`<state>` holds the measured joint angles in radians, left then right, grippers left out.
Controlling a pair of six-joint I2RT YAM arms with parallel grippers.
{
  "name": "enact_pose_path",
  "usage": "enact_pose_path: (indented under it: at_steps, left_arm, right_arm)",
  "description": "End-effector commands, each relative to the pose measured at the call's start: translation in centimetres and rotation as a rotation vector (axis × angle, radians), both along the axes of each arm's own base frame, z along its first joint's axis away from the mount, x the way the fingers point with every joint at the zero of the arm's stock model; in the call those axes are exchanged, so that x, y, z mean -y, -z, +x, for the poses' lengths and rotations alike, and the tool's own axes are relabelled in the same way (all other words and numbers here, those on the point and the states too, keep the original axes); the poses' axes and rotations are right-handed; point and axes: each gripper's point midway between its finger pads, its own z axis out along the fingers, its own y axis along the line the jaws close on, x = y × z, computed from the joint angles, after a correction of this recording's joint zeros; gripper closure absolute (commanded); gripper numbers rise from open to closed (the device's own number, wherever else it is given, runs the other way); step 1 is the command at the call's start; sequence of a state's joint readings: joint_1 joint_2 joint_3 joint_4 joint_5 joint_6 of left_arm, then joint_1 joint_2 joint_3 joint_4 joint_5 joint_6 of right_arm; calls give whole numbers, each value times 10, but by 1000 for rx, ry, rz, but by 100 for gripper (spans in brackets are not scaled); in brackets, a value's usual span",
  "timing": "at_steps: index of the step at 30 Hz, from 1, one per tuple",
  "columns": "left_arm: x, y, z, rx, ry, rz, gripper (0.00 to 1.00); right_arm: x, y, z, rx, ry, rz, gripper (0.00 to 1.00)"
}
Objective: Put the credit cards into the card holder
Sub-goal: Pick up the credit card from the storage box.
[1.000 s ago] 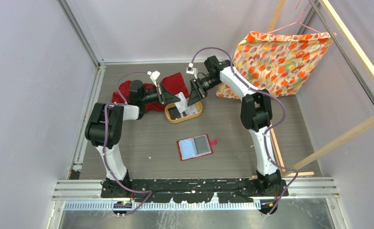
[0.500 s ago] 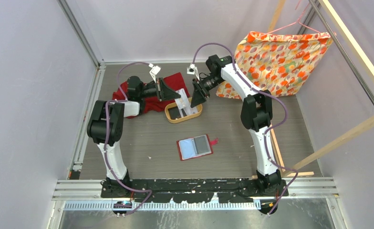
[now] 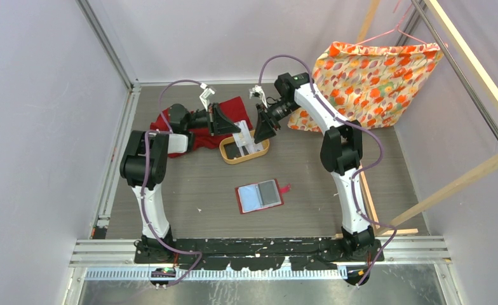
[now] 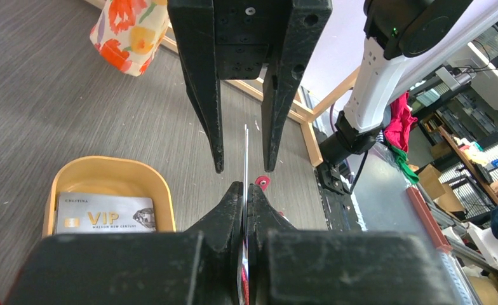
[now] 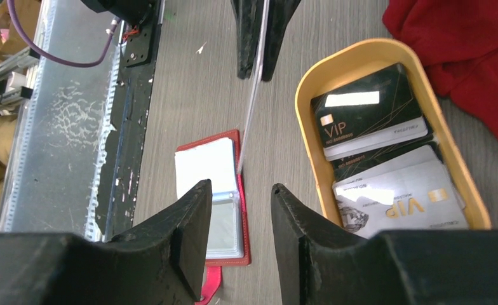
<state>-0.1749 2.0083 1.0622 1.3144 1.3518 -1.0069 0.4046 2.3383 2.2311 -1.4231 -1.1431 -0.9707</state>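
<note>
My left gripper is shut on a credit card, held above the table, its broad face showing in the top view. The card's free end reaches between the fingers of my right gripper, which is open and does not touch it. In the top view the two grippers face each other over the tray, left gripper and right gripper. More credit cards, black and white, lie stacked in the tray. The red card holder lies open and flat nearer the arm bases, its clear pockets up.
The oval tan tray stands behind the card holder. A red cloth lies under my left arm. A floral cloth hangs at the back right. A wooden frame runs along the right side.
My left gripper has risen a little with the card. My right gripper has risen slightly, its jaws a little wider. The gap between them has grown.
</note>
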Motion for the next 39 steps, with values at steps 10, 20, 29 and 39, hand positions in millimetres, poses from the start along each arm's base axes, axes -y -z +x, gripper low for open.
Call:
enact_pose_path:
  at_steps: [10,20,29,39]
  left_arm:
    - [2,-9,-2,115,32,-7,100]
    - [1,-7,-4,111,38,-4,100]
    - [2,-5,-4,109,43,-2,100]
    - [-2,-6,-6,115,52,4,100]
  right_arm:
    - [-32,-53,34,-53,145,118,57]
    - [-39,-72,43,-129,175,179,64]
    - [-38,-73,42,-132,171,182,71]
    - [-30,-72,46,-131,188,179,68]
